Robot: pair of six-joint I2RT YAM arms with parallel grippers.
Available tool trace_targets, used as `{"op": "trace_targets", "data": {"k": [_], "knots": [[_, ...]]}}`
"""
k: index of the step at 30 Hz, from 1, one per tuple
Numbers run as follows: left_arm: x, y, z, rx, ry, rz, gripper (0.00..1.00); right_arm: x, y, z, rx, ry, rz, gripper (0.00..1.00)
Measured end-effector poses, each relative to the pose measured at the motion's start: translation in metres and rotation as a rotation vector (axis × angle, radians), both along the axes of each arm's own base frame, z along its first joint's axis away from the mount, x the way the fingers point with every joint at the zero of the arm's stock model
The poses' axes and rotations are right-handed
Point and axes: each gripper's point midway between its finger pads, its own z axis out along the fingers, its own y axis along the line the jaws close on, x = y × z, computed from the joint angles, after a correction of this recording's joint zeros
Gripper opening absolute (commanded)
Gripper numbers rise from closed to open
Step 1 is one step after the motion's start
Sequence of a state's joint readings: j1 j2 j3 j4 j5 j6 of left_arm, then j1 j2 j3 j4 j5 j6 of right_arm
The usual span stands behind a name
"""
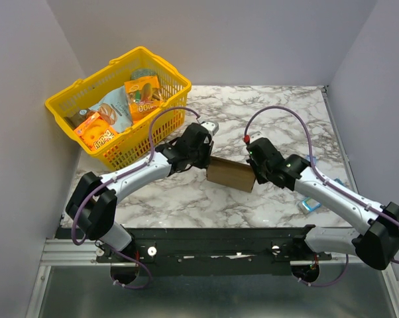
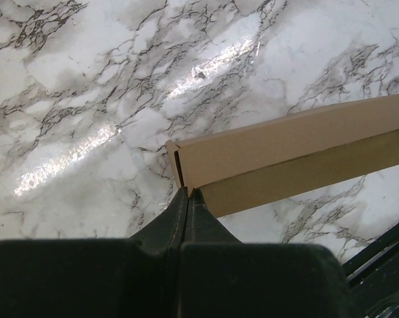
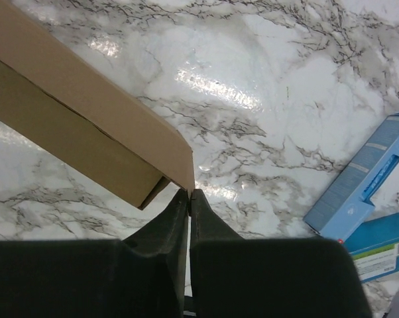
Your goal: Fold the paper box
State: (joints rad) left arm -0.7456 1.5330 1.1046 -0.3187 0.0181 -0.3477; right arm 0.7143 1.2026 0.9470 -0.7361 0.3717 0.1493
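Observation:
The paper box (image 1: 229, 173) is plain brown cardboard, folded into a long, flat rectangular shape, and sits between my two arms at mid-table. My left gripper (image 1: 208, 161) meets its left end. In the left wrist view the fingertips (image 2: 188, 192) are pressed together right at the box (image 2: 285, 152) corner, pinching its end edge. My right gripper (image 1: 254, 171) meets the other end. Seen from the right wrist, its tips (image 3: 189, 192) are closed on the thin cardboard edge of the box (image 3: 87, 112). That end of the box is open.
A yellow basket (image 1: 130, 149) holding printed snack packs (image 1: 113, 109) stands at the back left, close to the left arm. A small blue packet (image 1: 310, 205) lies on the marble beside the right forearm, and it also shows in the right wrist view (image 3: 368, 192). Grey walls enclose the table.

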Motion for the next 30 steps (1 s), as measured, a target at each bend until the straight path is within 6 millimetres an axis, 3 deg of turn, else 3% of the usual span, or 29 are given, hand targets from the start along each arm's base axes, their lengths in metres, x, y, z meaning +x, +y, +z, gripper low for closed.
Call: {"op": "trace_targets", "data": {"k": [10,30], "knots": [[-0.005,-0.002,-0.002,0.067,-0.052,0.022,0.0,0.004,0.006,0.007,0.021,0.031,-0.057,0.01],[-0.015,0.003,-0.005,0.151,-0.134,0.065,0.0,0.011,0.015,-0.005,0.11,0.086,-0.173,0.01]]}}
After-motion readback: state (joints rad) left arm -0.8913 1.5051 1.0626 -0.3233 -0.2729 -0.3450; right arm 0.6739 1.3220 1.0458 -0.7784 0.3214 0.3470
